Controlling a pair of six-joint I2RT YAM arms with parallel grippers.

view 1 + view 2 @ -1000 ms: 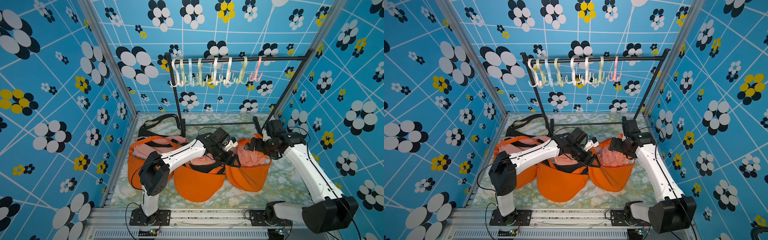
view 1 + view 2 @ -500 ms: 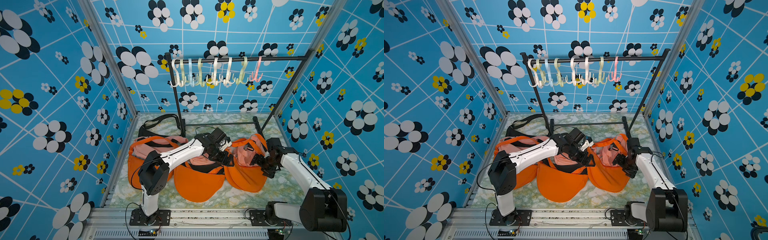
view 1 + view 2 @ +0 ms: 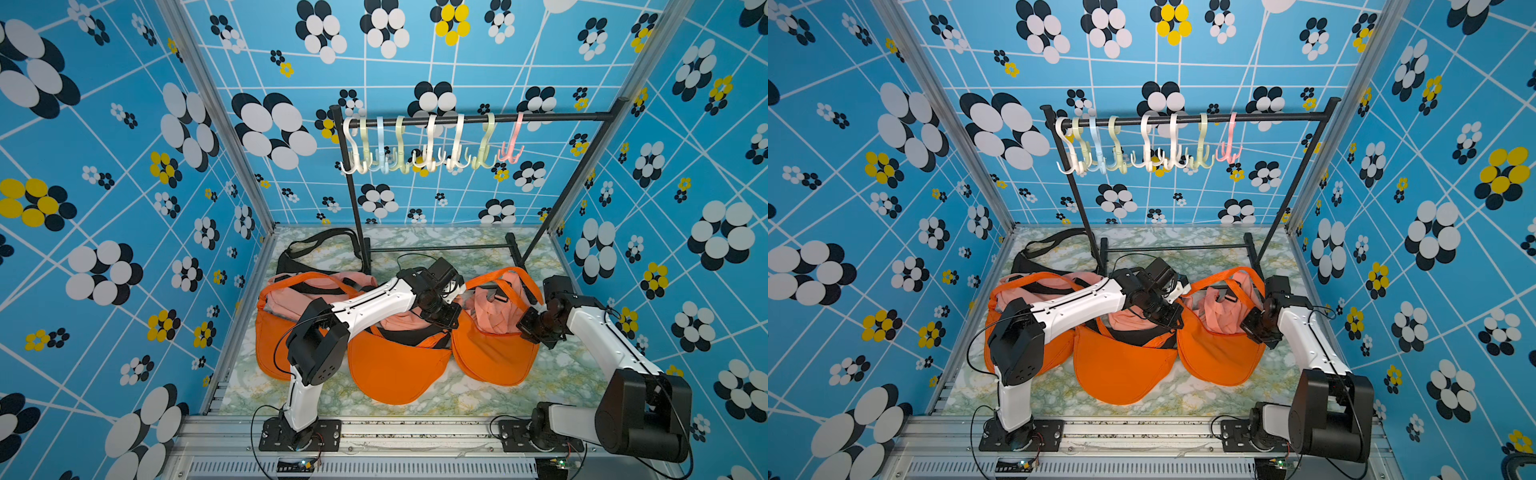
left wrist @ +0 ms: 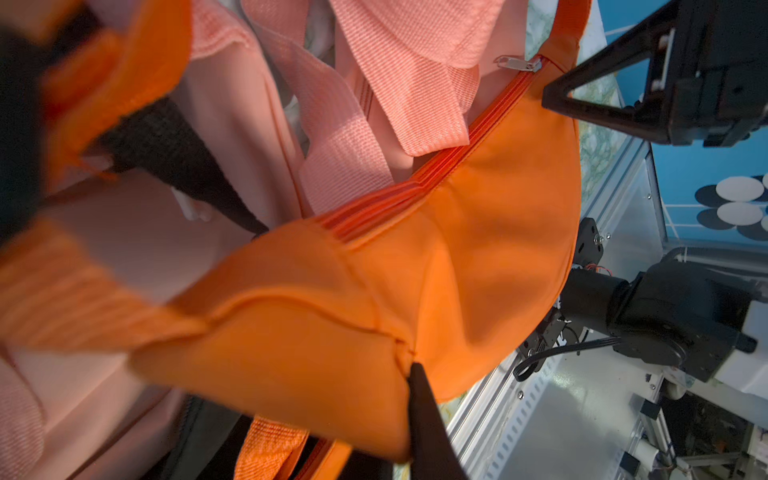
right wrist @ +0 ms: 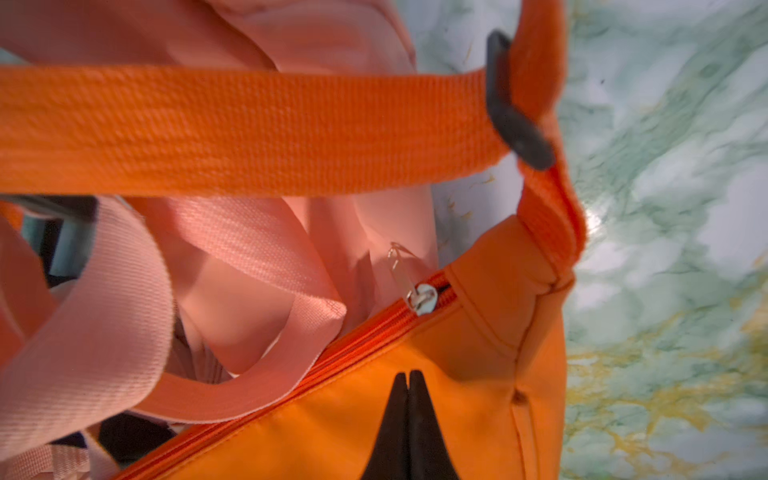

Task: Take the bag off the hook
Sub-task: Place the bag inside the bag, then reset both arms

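Orange bag (image 3: 494,357) on table (image 3: 478,394) — left claw (image 4: 411,368) pinching its corner; right claw (image 5: 409,374) closed tight — tips against the fabric.

Three orange crescent-shaped fabric bags lie side by side on the green-veined marble table (image 3: 457,399), curved bellies toward 6 o'clock and zip edges toward 12. They are the nine o'clock bag (image 3: 276,349), the six o'clock bag (image 3: 395,370) and the four o'clock bag (image 3: 494,357). The four o'clock bag is zipped shut, with its silver pull (image 5: 419,297) at the strap end. Its orange webbing strap (image 5: 249,129) arches up over it. At 12 o'clock, well above, eight pastel plastic hooks (image 3: 432,143) hang in a row from a black rail (image 3: 561,117); the bags are all off them.
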